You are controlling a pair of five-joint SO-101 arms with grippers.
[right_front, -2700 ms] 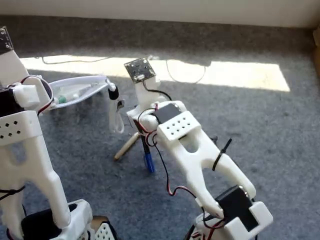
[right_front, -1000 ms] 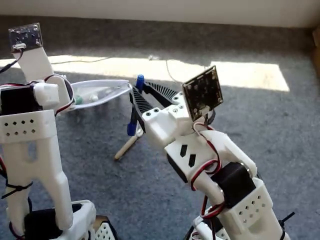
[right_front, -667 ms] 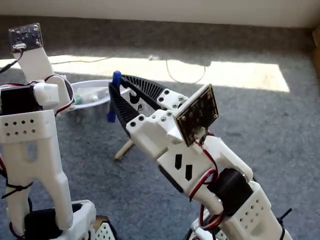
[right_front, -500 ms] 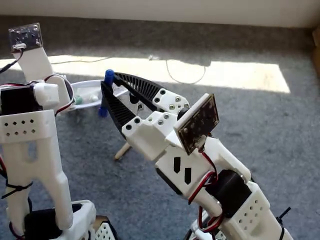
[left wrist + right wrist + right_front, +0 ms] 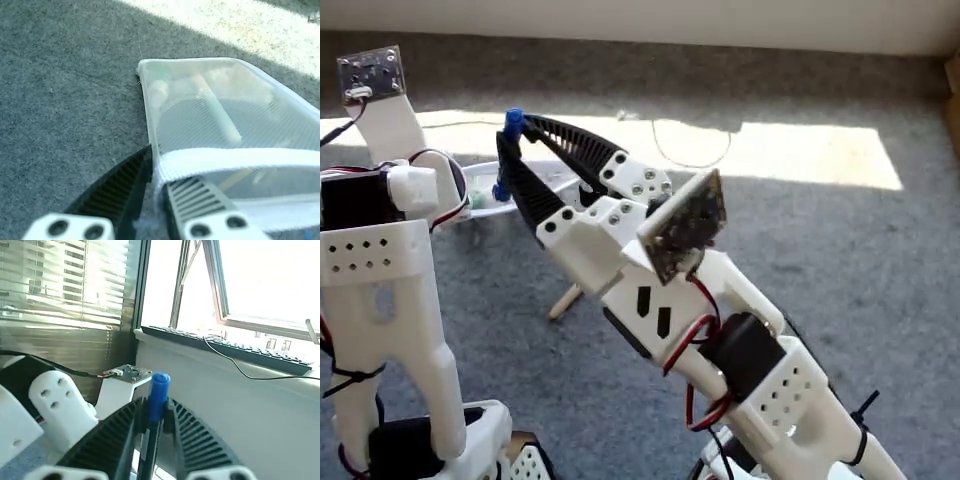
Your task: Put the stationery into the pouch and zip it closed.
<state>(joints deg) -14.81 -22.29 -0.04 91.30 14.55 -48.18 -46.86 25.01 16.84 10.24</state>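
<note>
My right gripper (image 5: 155, 409) was clamped on the blue-capped pen (image 5: 159, 382), upright, close by the clear mesh pouch (image 5: 220, 115). Left gripper (image 5: 156, 167) pinched its white rim, mouth agape. Best approach, I reckoned: tip pen nose-down over mouth ctr, let go only once inside. Wooden pencil (image 5: 565, 298) lay nearer, on carpet.

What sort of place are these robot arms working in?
Probably an ordinary indoor room, perhaps an office or a home: grey carpet under the arms, and a sunlit glass window with slatted blinds beside it.
</note>
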